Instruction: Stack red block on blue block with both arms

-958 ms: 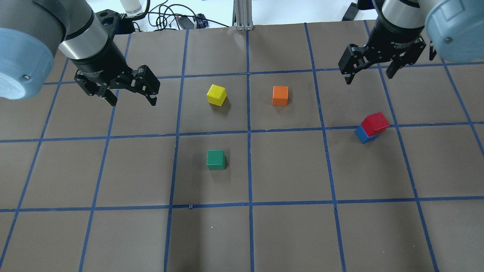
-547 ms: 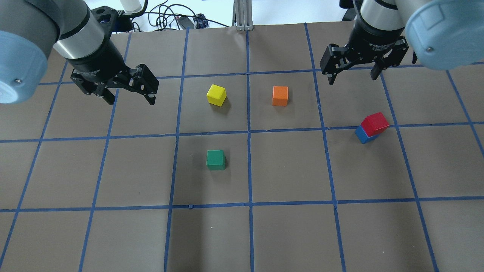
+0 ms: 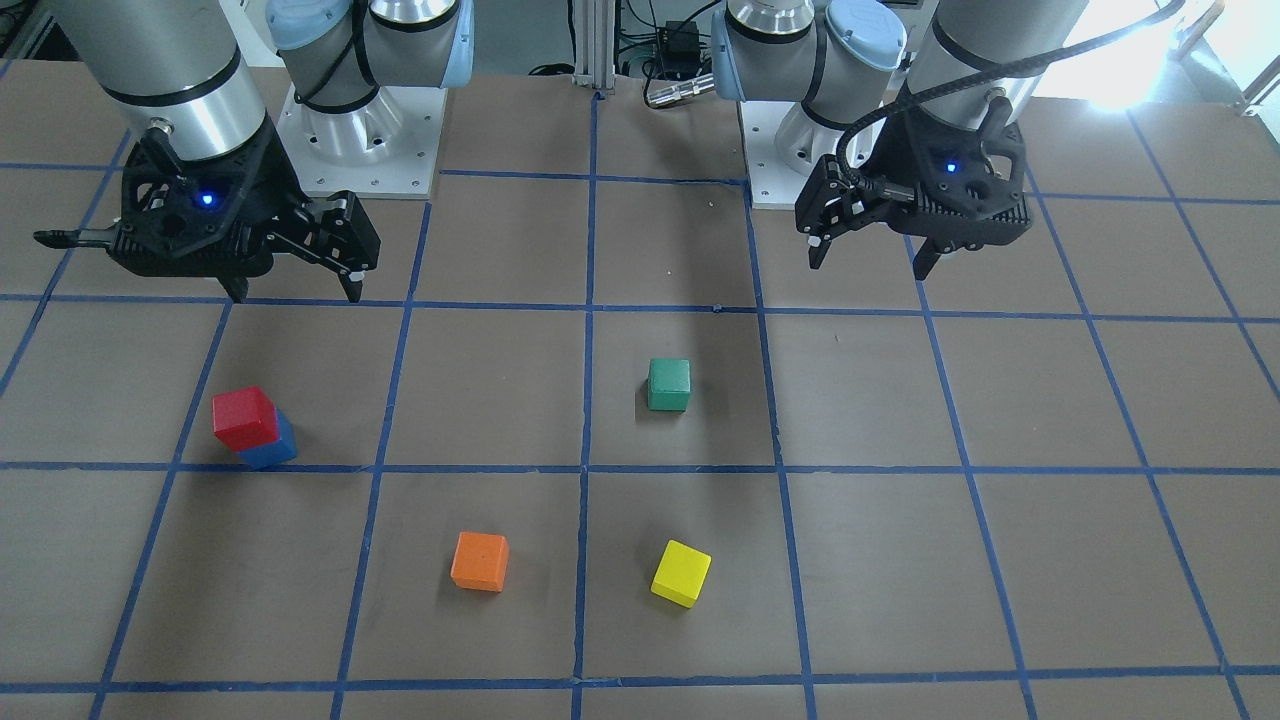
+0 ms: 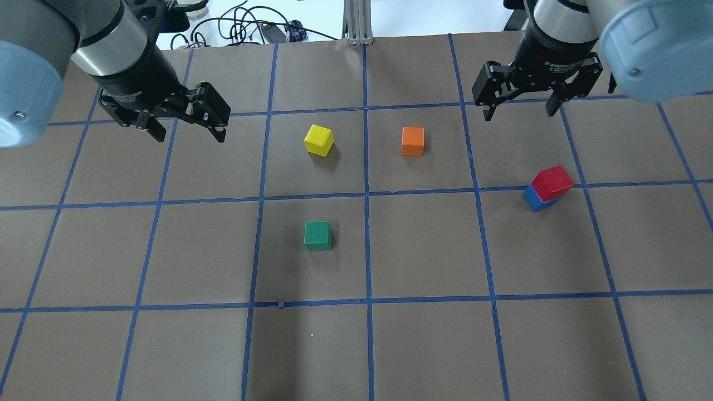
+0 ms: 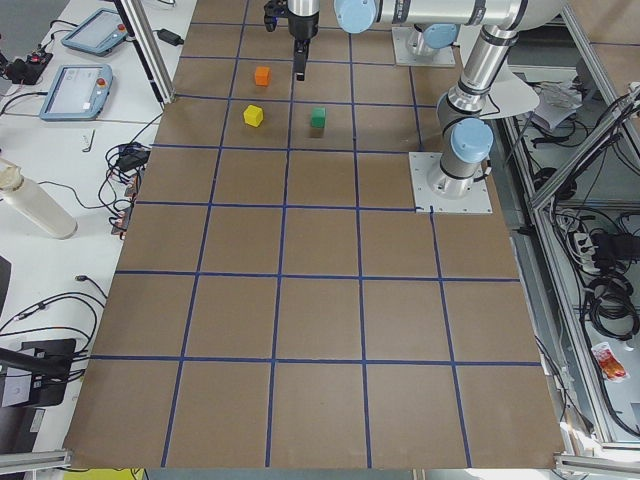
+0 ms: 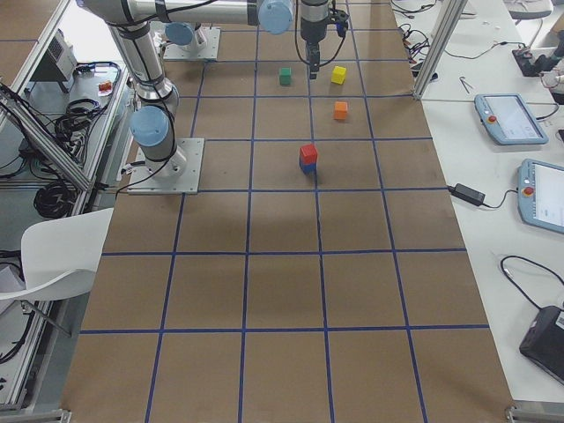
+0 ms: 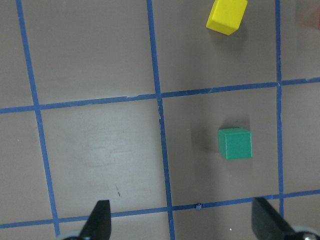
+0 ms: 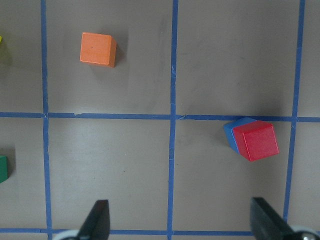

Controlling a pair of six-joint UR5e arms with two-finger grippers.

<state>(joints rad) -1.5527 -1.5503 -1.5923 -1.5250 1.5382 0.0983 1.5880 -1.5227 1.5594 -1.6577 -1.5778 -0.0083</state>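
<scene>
The red block (image 4: 552, 181) sits on top of the blue block (image 4: 533, 199), turned and offset so that a blue corner shows, at the table's right side. The stack also shows in the front view, red block (image 3: 243, 417) on blue block (image 3: 272, 448), and in the right wrist view, red block (image 8: 256, 141) on blue block (image 8: 233, 131). My right gripper (image 4: 520, 114) is open and empty, raised above the table behind the stack. My left gripper (image 4: 190, 136) is open and empty, raised over the far left squares.
A yellow cube (image 4: 318, 139) and an orange cube (image 4: 413, 141) lie in the back middle squares. A green cube (image 4: 317, 235) lies in front of them. Cables and an aluminium post (image 4: 356, 22) are beyond the table's far edge.
My right gripper moved toward the table's middle, away from the stack. My left gripper rose slightly. Both stayed open; no block moved.
</scene>
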